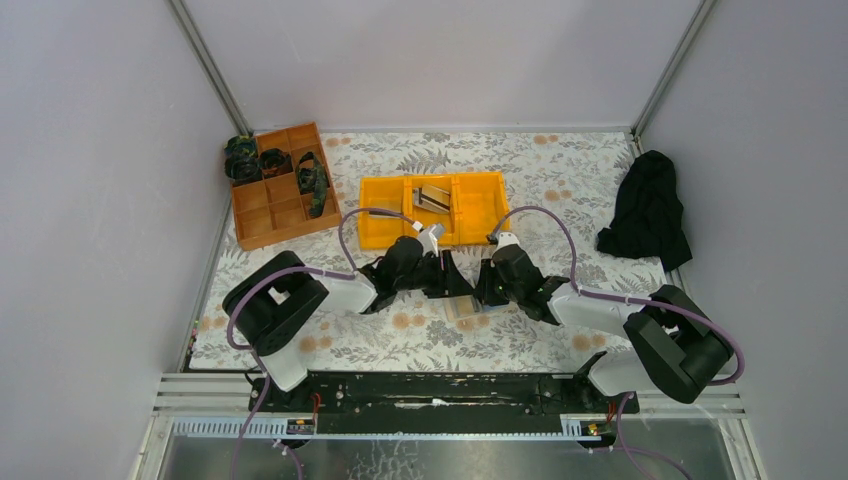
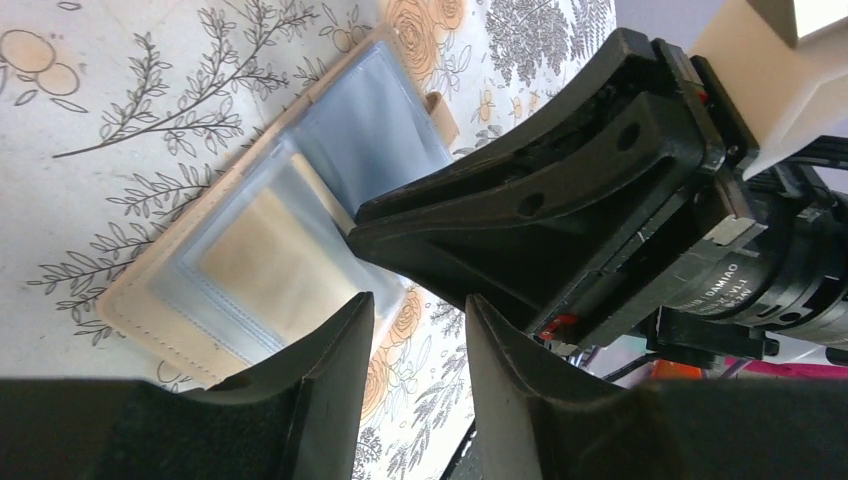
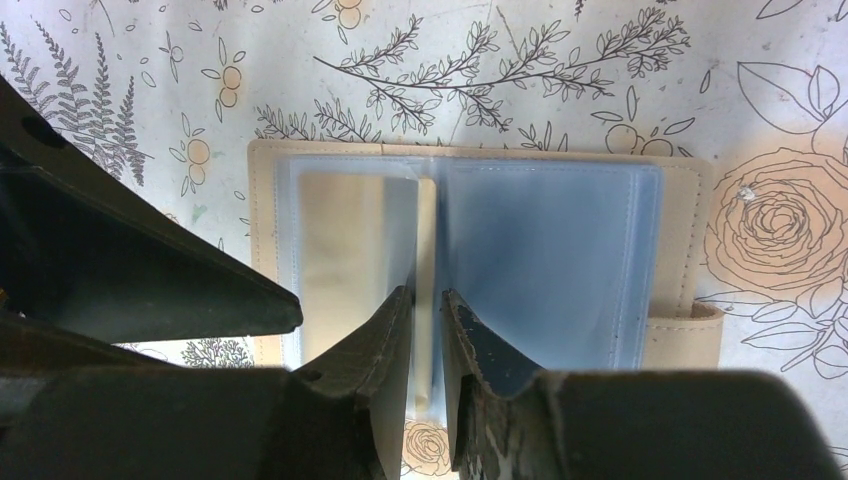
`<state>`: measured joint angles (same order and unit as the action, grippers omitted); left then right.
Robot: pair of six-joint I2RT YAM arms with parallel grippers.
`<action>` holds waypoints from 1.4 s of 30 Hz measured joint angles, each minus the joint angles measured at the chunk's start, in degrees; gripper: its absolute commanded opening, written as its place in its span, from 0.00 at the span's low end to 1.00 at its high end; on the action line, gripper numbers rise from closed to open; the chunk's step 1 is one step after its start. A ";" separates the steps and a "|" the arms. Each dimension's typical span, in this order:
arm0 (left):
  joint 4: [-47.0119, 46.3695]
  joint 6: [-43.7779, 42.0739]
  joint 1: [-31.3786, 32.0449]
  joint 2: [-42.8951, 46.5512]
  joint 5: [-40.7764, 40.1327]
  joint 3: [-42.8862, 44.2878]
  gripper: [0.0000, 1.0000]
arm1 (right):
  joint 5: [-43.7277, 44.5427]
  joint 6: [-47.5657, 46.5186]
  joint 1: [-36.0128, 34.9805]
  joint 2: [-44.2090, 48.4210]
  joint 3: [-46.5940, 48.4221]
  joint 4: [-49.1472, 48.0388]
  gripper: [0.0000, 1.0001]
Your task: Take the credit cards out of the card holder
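Just this side of the yellow bin (image 1: 366, 210) the card holder (image 3: 560, 250) lies open on the tabletop (image 1: 570, 170), right end effector (image 3: 427, 300) part open over its middle sleeve, left end effector (image 2: 418, 305) spread alongside; I'd pin the cover, then slide the silvery card (image 3: 345, 255) straight out.

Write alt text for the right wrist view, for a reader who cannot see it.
An open tan card holder with blue-grey translucent sleeves lies on a floral cloth. The fingers of the right gripper stand close together over its centre fold; the left gripper juts in from the left.
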<state>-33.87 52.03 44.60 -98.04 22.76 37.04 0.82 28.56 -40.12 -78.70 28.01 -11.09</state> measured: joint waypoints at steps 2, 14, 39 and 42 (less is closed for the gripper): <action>-0.04 0.09 0.02 0.04 0.22 0.13 0.46 | 0.02 0.00 0.00 0.02 0.00 0.04 0.24; 2.19 0.00 0.02 1.36 -2.25 -0.24 0.56 | 0.02 0.00 0.00 0.28 0.00 0.13 0.24; 4.31 0.04 0.02 1.22 -5.40 -3.74 0.48 | 10.84 2.64 6.16 5.49 1.90 12.11 0.22; 3.52 0.20 0.02 0.79 -5.20 -3.74 0.48 | 11.28 2.95 7.93 5.18 1.90 12.87 0.22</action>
<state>-30.35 52.23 44.62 -97.25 17.56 33.30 12.10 31.51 -32.18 -73.52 29.91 1.78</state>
